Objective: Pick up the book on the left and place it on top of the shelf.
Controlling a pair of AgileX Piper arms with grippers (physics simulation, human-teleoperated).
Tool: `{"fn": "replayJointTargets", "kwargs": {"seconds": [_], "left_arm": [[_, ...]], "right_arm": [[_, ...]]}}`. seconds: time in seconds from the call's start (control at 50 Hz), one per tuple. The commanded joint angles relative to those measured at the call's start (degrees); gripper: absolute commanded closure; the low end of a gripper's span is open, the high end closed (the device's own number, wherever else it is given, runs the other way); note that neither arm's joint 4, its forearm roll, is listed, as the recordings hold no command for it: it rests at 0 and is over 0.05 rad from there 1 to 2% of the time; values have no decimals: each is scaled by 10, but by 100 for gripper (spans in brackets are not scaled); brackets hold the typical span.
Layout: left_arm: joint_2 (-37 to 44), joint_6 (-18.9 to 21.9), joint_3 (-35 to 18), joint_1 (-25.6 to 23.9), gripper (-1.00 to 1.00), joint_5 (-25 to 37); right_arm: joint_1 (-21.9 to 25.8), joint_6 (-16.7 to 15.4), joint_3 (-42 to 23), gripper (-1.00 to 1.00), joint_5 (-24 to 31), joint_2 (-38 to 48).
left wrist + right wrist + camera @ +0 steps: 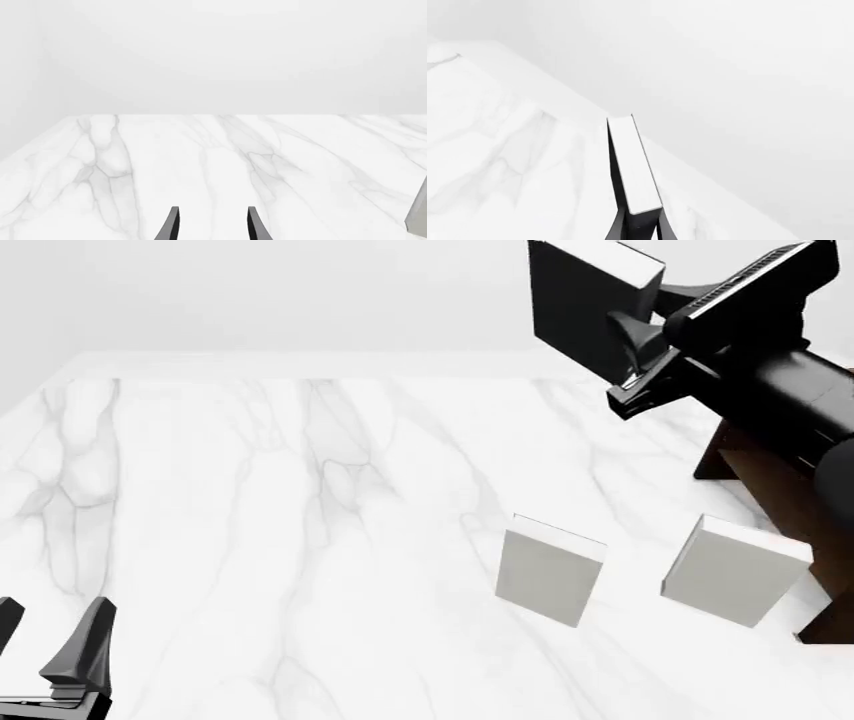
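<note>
The book [581,300], dark-covered with white page edges, hangs high above the table at the far right. My right gripper [635,345] is shut on its lower edge. In the right wrist view the book's white page edge [634,165] rises straight out from between the fingers [617,227]. The dark brown shelf [787,510] stands at the right edge below the right arm, which hides most of it. My left gripper [47,640] rests low at the near left, open and holding nothing. The left wrist view shows its gripper [213,227] over bare marble.
Two pale grey-white books stand upright on the marble table [267,540], one at centre right [550,568] and one beside the shelf [734,570]. A grey edge of one of the pale books [419,215] shows at the border of the left wrist view.
</note>
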Motion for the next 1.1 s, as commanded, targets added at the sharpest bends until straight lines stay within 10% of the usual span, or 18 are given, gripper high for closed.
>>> {"fn": "replayJointTargets", "kwargs": {"seconds": [0.02, 1.1], "left_arm": [[0, 0, 0, 0, -100, 0], [0, 0, 0, 0, -100, 0]], "right_arm": [[-35, -8, 3, 100, 16, -38], [-173, -82, 12, 100, 71, -118]]}}
